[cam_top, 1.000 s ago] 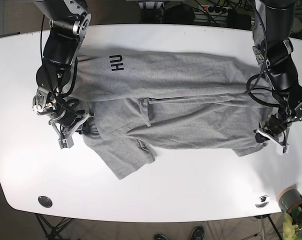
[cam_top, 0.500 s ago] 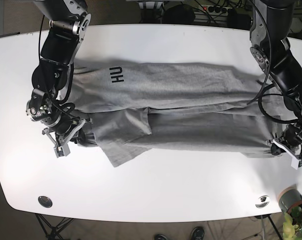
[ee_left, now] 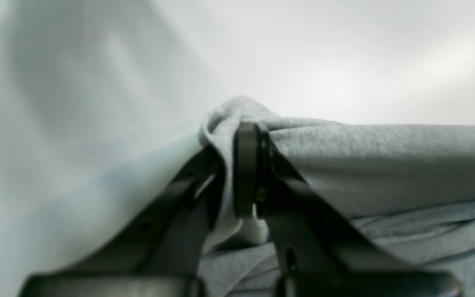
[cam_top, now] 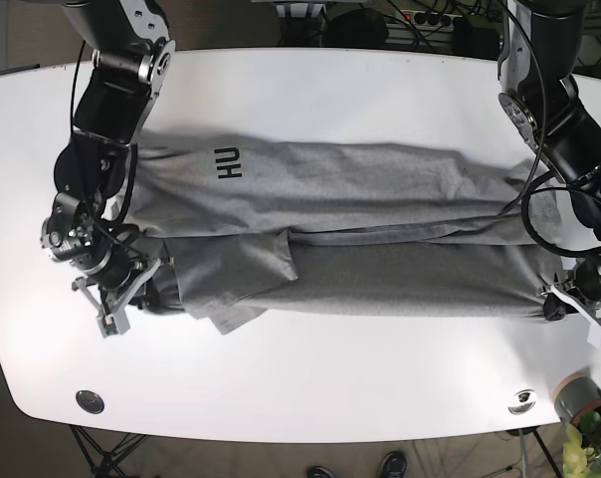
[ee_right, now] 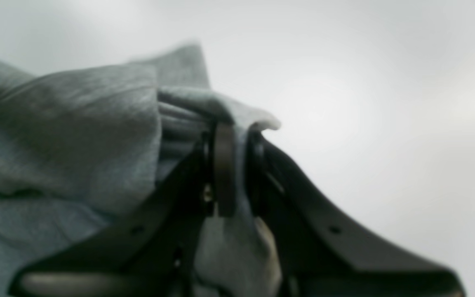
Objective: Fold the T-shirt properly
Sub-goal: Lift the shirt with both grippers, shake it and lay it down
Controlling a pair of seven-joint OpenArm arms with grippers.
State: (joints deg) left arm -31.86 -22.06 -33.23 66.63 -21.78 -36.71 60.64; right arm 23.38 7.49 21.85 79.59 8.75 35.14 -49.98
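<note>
A grey cotton T-shirt (cam_top: 360, 234) with dark "HU" lettering is spread lengthwise across the white oval table (cam_top: 310, 388), its near half folded over into a long band. The left gripper (ee_left: 245, 173) is seen clamped tight on a bunched corner of the fabric at the table's right end in the base view. The right gripper (ee_right: 231, 169) is likewise closed on a pinched fold at the opposite end.

We see the grey T-shirt (cam_top: 350, 234) stretched flat between left gripper (cam_top: 577, 311) and right gripper (cam_top: 121, 299), lengthwise fold uppermost.
</note>
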